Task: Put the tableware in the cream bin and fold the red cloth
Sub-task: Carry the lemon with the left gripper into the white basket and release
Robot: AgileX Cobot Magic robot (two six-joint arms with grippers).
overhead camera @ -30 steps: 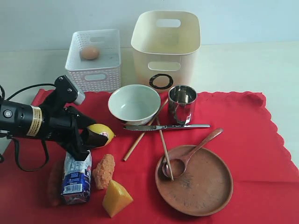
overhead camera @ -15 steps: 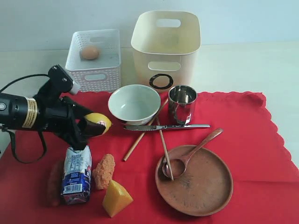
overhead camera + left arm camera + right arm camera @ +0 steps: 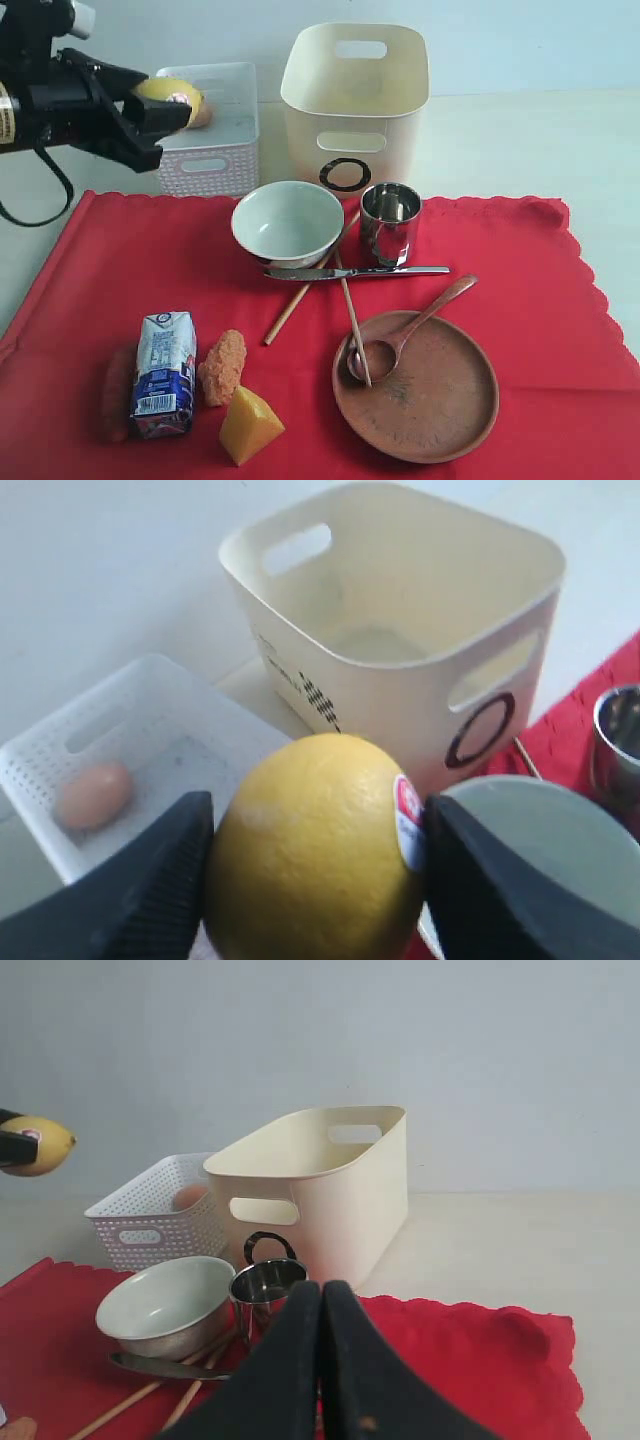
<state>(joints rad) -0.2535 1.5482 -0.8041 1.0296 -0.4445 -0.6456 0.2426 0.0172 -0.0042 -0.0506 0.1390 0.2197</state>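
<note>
The left gripper [image 3: 158, 108] grasps a lemon [image 3: 172, 95], one finger on each side, in the air by the basket [image 3: 205, 130]. An egg [image 3: 93, 795] lies in the basket. The right gripper [image 3: 322, 1292] is clenched on nothing.

The cloth [image 3: 530, 280] lies spread flat on the tabletop [image 3: 520, 140]. The bin [image 3: 355, 100] stands on the tabletop just past the cloth's far edge, beside the basket. The bowl [image 3: 287, 222] and cup [image 3: 390, 223] stand side by side near that edge, in front of the bin. The knife [image 3: 355, 272] lies just before them, across the chopsticks [image 3: 349, 305]. The plate [image 3: 430, 395] sits near the cloth's near edge. The spoon [image 3: 410, 330] rests on it, handle out over the rim, and one chopstick's end lies on it too. A carton [image 3: 163, 388] and cheese [image 3: 248, 425] sit toward the near left corner.
</note>
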